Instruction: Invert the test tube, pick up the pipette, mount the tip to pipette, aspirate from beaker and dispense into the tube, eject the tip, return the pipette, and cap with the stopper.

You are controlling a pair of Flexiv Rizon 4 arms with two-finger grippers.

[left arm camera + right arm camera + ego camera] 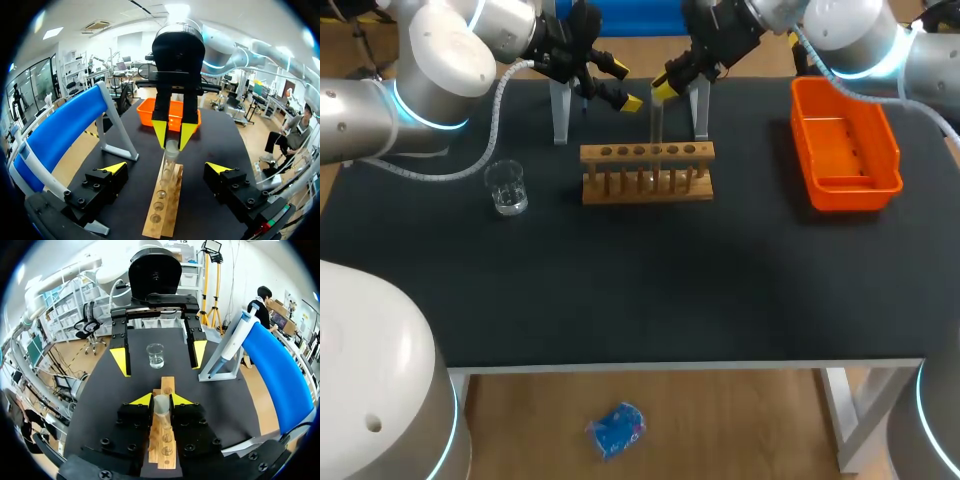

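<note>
Test tube (656,125) in head view stands upright over the wooden rack (647,172). Its top end is pinched in the right gripper (661,90), fingers clamped on the glass. The lower end reaches the rack's row of holes (cannot tell if it is seated). Left gripper (623,85) sits just beside the right one, past the rack's far side, fingers spread apart with nothing between them. Beaker (507,187) stands on the black table (640,290) off the rack's left end, apart from it. Orange bin (845,150) lies well off to the right.

Left wrist view: own 2 yellow tips are wide apart, 1 on either side of the rack. The right gripper ahead grips the tube's top, with the bin behind it.

Right wrist view: own 2 tips press the tube from both sides, rack under it. The left gripper is ahead with fingers apart and the beaker beyond it. Pipette (239,337) leans in the blue stand (280,370) beside the rack.
</note>
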